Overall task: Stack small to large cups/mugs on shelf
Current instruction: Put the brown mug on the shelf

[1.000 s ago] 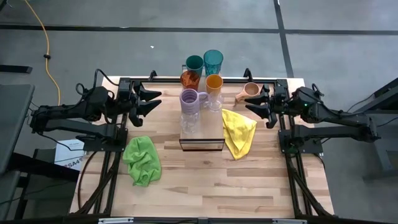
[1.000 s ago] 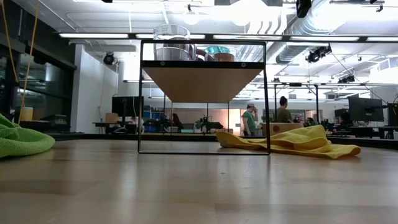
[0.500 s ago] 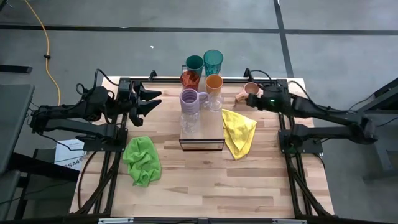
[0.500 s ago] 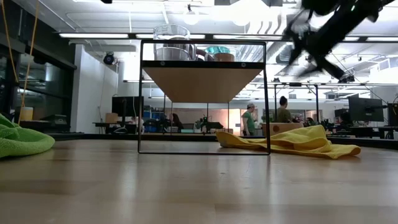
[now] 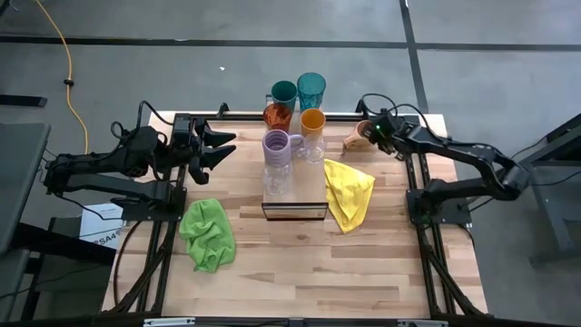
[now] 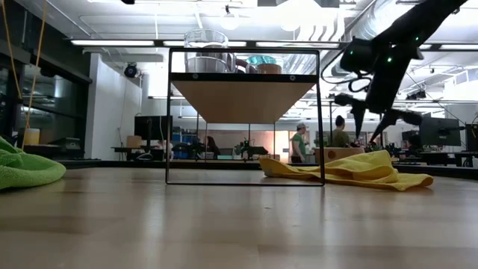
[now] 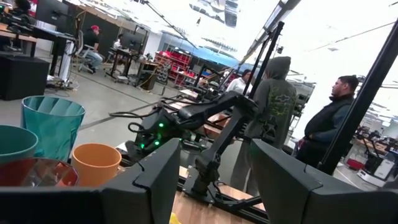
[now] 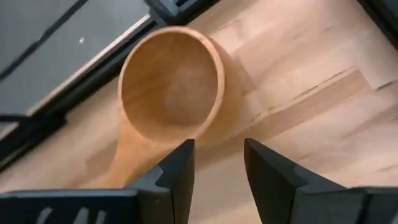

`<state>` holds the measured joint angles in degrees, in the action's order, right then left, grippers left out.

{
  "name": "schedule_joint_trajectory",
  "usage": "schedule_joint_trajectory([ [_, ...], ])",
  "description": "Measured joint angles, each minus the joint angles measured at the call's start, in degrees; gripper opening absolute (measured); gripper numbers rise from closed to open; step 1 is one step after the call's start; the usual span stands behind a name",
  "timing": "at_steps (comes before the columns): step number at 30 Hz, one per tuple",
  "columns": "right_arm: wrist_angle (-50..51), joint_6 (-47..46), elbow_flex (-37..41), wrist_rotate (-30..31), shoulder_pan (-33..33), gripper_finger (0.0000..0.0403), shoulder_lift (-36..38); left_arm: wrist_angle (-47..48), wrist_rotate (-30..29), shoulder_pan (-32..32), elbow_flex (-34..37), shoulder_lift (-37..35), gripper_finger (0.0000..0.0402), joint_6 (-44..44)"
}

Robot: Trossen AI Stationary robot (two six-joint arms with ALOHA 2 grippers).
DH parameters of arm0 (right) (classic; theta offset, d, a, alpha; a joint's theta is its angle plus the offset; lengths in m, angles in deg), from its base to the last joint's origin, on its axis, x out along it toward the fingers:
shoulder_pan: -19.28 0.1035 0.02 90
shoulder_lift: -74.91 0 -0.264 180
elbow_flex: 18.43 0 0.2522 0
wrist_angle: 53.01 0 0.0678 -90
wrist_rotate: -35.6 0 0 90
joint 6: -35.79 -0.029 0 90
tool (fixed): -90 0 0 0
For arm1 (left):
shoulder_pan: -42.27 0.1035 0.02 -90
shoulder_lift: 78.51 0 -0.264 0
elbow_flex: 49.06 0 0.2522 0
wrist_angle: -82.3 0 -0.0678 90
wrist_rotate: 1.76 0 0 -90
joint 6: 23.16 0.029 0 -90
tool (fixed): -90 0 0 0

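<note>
Tan handled mug (image 8: 169, 86), upright, empty

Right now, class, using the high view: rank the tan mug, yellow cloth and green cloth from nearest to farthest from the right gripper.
1. Tan mug, directly under the right gripper, at the table's far right corner.
2. Yellow cloth, right of the shelf.
3. Green cloth, on the left side.

The tabletop (image 5: 300, 263) is pale wood in lengthwise strips. On it lie a bright green cloth (image 5: 208, 234) and a yellow cloth (image 5: 349, 192). The shelf (image 5: 294, 194) has a light-wood top on a dark frame. The cups: two teal tumblers (image 5: 310, 89), an amber-orange tumbler (image 5: 278, 115), an orange cup (image 5: 312, 120), a lavender handled mug (image 5: 276, 143) and a tan handled mug (image 8: 171, 81). Both arms are black. The floor is grey, crossed by dark lines and a yellow cable (image 5: 65, 54).
</note>
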<state>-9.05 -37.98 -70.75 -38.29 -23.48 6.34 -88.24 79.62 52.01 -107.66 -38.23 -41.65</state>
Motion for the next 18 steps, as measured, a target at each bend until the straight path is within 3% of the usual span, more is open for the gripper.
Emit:
schedule_joint_trajectory([
  [6, -6.5, -1.3, 0.0, 0.0, -0.8, 0.0131, -2.9, 0.0, 0.0, 0.0, 0.0, 0.0, 0.0182, 0.0],
  [18, -9.1, -7.0, 0.0, -1.1, -3.0, 0.0131, -10.3, 0.0, 0.0, 0.0, 0.0, 0.0, 0.0182, 0.1],
])
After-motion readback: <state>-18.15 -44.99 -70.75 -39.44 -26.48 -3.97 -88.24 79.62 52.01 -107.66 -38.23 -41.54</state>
